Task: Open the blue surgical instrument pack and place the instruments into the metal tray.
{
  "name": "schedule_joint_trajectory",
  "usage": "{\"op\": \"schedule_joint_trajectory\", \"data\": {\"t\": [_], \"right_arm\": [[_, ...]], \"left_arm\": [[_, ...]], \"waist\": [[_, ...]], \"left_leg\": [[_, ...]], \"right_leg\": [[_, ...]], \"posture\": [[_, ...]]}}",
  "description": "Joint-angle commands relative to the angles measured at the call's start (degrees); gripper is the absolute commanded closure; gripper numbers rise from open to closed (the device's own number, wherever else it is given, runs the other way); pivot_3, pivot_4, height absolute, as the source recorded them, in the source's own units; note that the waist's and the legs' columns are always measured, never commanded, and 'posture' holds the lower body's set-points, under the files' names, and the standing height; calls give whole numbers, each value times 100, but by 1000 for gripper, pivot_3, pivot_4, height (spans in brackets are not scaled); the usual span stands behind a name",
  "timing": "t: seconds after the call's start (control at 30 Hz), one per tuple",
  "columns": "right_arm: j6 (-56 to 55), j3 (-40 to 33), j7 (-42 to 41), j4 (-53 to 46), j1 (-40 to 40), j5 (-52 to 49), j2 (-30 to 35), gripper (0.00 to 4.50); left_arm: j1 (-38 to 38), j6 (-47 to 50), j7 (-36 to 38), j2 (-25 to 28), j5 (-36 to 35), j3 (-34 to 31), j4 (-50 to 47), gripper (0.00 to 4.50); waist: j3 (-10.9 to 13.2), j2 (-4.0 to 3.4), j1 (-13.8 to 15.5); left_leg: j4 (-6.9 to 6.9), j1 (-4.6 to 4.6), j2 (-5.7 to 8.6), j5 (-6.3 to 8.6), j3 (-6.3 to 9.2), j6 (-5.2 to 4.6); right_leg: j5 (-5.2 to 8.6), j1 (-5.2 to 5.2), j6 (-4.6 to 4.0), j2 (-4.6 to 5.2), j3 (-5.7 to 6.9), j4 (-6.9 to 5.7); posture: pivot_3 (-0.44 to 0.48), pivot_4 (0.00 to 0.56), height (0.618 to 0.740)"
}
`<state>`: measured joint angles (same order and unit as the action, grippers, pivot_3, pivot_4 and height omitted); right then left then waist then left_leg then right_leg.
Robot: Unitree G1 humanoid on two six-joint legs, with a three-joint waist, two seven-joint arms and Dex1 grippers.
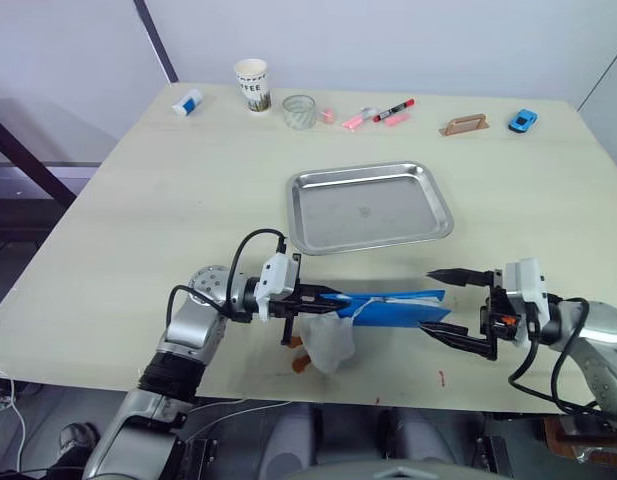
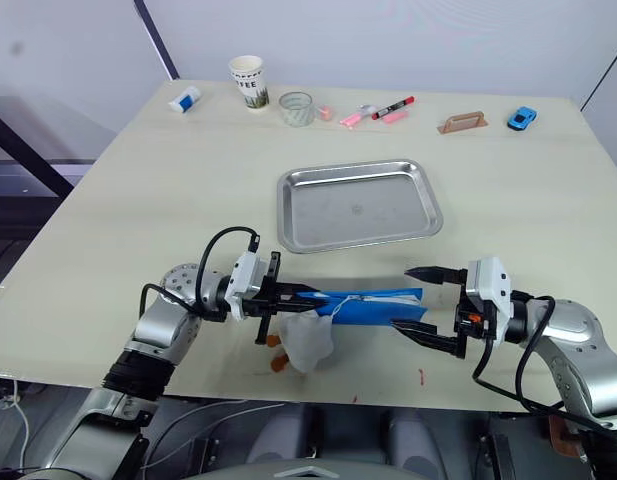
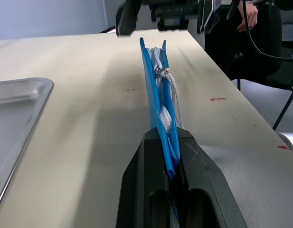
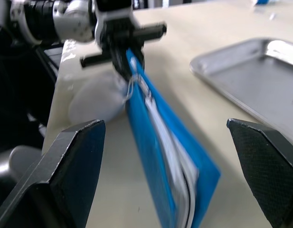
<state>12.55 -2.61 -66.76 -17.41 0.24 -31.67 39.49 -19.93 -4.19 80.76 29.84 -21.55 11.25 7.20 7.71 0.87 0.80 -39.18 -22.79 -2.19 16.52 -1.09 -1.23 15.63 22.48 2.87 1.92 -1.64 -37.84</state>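
The blue surgical instrument pack [image 1: 388,305] is held on edge just above the table's front edge, folded, with a white cord [image 3: 174,97] between its flaps. My left gripper [image 1: 313,297] is shut on its left end. A white cloth bundle [image 1: 328,340] hangs below that end. My right gripper [image 1: 428,302] is open wide, one finger [image 4: 77,156] on each side of the pack's right end, not touching it. The metal tray [image 1: 370,205] lies empty just beyond the pack. The instruments are hidden.
Along the far edge stand a paper cup [image 1: 253,85], a glass [image 1: 300,111], pink pens with a red marker [image 1: 393,110], a tan handle [image 1: 465,124], a blue toy car [image 1: 523,121] and a small white-blue bottle [image 1: 187,102]. A person's hand [image 3: 250,16] shows beyond the table.
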Motion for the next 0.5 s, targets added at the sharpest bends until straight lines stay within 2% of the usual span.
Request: {"op": "schedule_joint_trajectory", "data": {"t": [0.03, 0.17, 0.3, 0.33, 0.5], "right_arm": [[-321, 38, -226, 255, -198, 96, -32, 33], [-494, 157, -343, 570, -412, 207, -120, 33], [-625, 256, -438, 804, -622, 316, -163, 1091], [-668, 278, -472, 852, -641, 357, -156, 1507], [-824, 352, -584, 983, -700, 464, -175, 1507]], "left_arm": [[31, 64, 22, 103, 85, 29, -133, 4500], [11, 67, 49, 125, 82, 20, -119, 4500], [-39, 77, 65, 125, 96, 28, -69, 4500], [-50, 72, 70, 126, 99, 26, -53, 4500], [-35, 65, 60, 133, 98, 10, -41, 4500]], "waist": [[0, 0, -1], [1, -1, 0], [1, -2, -3], [1, -2, 3], [1, -2, -1]], "left_leg": [[0, 0, 0, 0, 0, 0], [0, 0, 0, 0, 0, 0], [0, 0, 0, 0, 0, 0], [-1, 0, 0, 0, -1, 0], [0, 1, 0, 0, -1, 0]], "right_leg": [[0, 0, 0, 0, 0, 0], [0, 1, 0, 0, 0, -1], [0, 0, 0, 0, 0, -1], [0, 1, 0, 0, -1, -1], [0, 1, 0, 0, 0, -2]], "posture": [[0, 150, 740], [0, 150, 740], [0, 150, 740], [0, 150, 740], [0, 150, 740]]}}
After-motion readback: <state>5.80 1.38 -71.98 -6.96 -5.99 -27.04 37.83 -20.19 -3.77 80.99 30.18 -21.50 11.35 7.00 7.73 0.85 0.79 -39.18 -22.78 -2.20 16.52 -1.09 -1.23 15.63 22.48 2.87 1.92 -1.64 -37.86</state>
